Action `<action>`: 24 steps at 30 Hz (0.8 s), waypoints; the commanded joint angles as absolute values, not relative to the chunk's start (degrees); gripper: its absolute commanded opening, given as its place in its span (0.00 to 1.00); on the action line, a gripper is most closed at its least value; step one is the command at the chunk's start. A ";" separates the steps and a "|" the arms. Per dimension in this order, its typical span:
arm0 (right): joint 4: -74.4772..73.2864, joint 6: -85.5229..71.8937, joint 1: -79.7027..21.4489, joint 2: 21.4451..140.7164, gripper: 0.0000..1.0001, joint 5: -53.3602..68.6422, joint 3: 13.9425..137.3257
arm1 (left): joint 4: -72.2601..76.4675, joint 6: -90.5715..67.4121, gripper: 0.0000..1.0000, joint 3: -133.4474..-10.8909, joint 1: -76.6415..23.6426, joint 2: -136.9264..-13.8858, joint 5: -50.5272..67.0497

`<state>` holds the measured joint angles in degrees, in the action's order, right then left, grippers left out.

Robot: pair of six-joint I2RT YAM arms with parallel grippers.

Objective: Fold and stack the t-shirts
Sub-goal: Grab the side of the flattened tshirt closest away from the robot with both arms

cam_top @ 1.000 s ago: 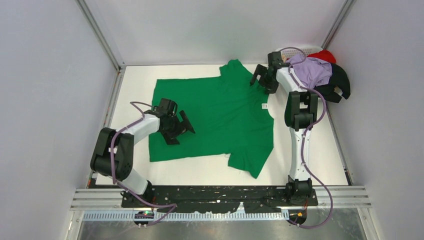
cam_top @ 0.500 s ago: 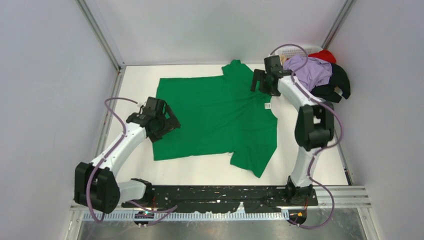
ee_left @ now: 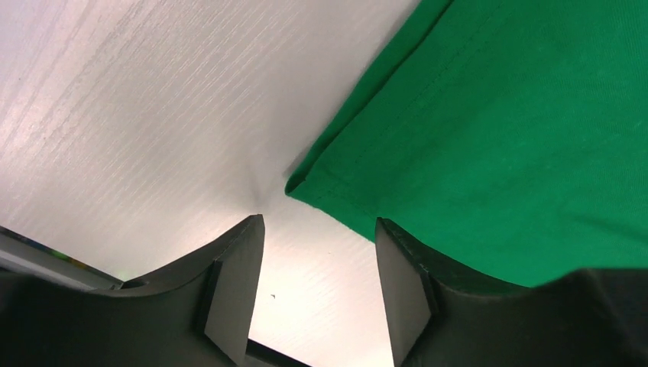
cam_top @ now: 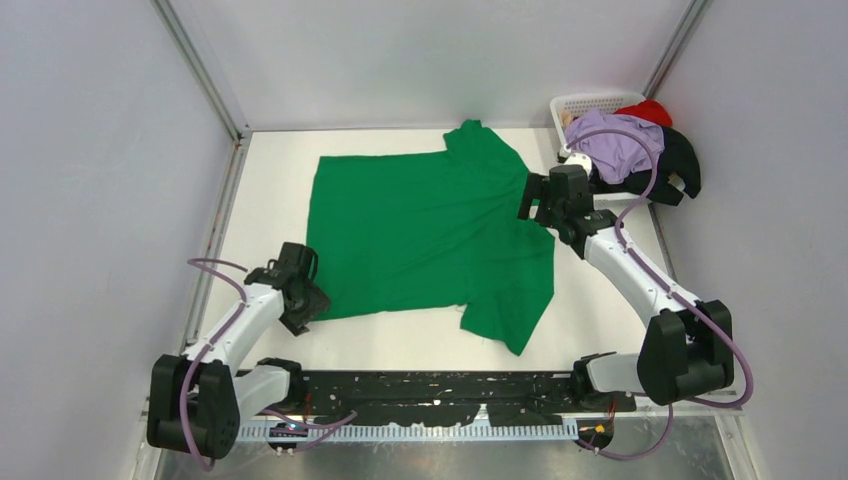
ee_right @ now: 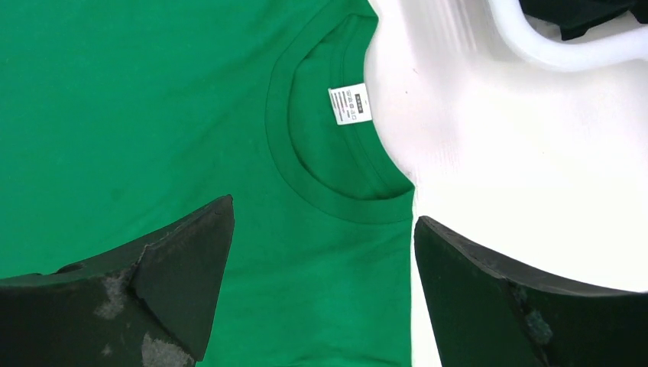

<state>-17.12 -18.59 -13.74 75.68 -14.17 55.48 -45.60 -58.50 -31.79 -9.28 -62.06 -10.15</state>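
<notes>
A bright green t-shirt (cam_top: 435,235) lies spread flat on the white table, collar to the right. My left gripper (cam_top: 305,308) is open and empty at the shirt's near-left hem corner (ee_left: 294,183), which lies just ahead of the jaws. My right gripper (cam_top: 532,207) is open and empty over the shirt's right edge by the collar (ee_right: 336,202) and white tag (ee_right: 351,103). A lilac shirt (cam_top: 620,140), a black shirt (cam_top: 675,170) and a red shirt (cam_top: 650,110) are heaped at the back right.
A white lattice basket (cam_top: 590,103) stands in the back right corner under the heap of shirts. Its white rim (ee_right: 535,46) shows in the right wrist view. Grey walls close in the table on three sides.
My left gripper has moved off the shirt, toward me and left, to the near-left hem corner. My right gripper has moved toward me from the far sleeve to the collar.
</notes>
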 commanded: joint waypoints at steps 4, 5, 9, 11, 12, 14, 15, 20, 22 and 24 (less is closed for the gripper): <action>-14.22 -18.47 -13.74 74.02 0.95 -16.07 55.78 | -42.13 -63.45 0.38 -31.42 -8.79 -64.88 -13.27; -14.81 -18.39 -13.76 74.10 0.96 -16.16 55.96 | -41.83 -63.60 0.37 -31.27 -8.79 -65.23 -13.46; -16.47 -18.09 -13.80 73.88 0.96 -16.09 56.07 | -39.52 -63.59 0.37 -30.74 -8.79 -67.03 -14.61; -17.57 -17.87 -13.80 73.34 0.95 -16.14 56.00 | -38.60 -63.27 0.29 -31.06 -8.79 -68.17 -14.57; -18.39 -17.86 -13.84 72.87 0.95 -16.27 55.95 | -38.26 -63.08 0.22 -31.35 -8.79 -68.81 -14.26; -19.53 -18.21 -13.76 71.90 0.95 -16.18 55.55 | -38.04 -62.64 0.01 -32.18 -8.83 -70.02 -13.90; -19.96 -18.29 -13.79 71.54 0.95 -16.00 55.24 | -38.05 -62.15 0.00 -32.75 -8.79 -70.64 -13.93; -26.09 -19.67 -14.14 68.20 0.95 -11.20 53.27 | -38.42 -59.21 0.00 -35.18 -8.79 -72.11 -14.07; -28.58 -19.75 -15.80 67.42 0.96 -8.68 52.39 | -38.67 -57.53 0.00 -35.48 -8.79 -72.22 -13.77; -31.87 -18.81 -19.06 67.24 0.96 -7.79 51.96 | -39.36 -55.89 0.00 -35.72 -8.79 -72.25 -13.83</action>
